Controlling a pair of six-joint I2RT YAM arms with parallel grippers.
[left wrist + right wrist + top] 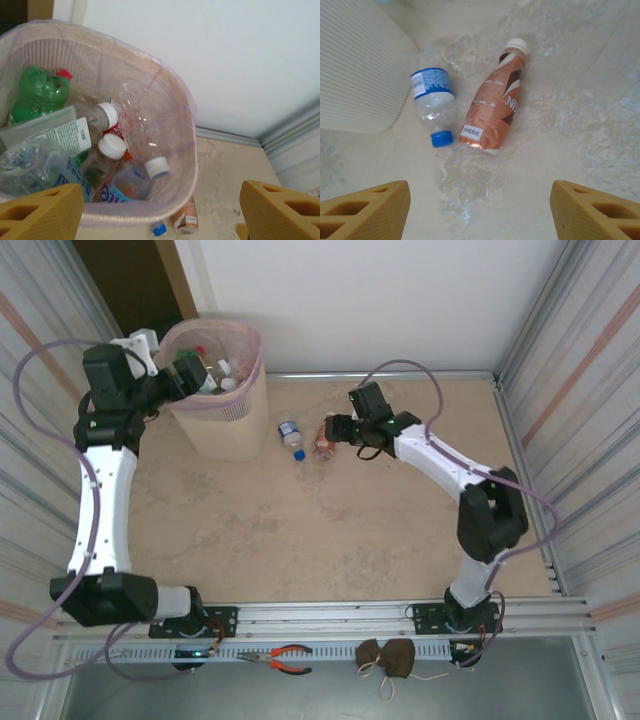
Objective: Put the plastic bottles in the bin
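Observation:
The beige bin (250,380) with its pink liner stands at the back left. It holds several plastic bottles, among them a green one (37,92) and a clear one with a white cap (145,135). My left gripper (190,375) hangs open over the bin's rim (192,130), with nothing between its fingers (45,212). Two bottles lie on the table right of the bin: a clear one with a blue cap and label (432,102) and a copper-brown labelled one with a white cap (492,107). My right gripper (480,210) hovers open above and just short of them, holding nothing.
The bin's ribbed wall (360,70) is close to the left of the clear bottle. A shiny wet-looking patch (465,185) marks the table under my right gripper. Pale walls enclose the table. Orange-handled pliers (280,660) and a brown pouch (385,657) lie by the near rail.

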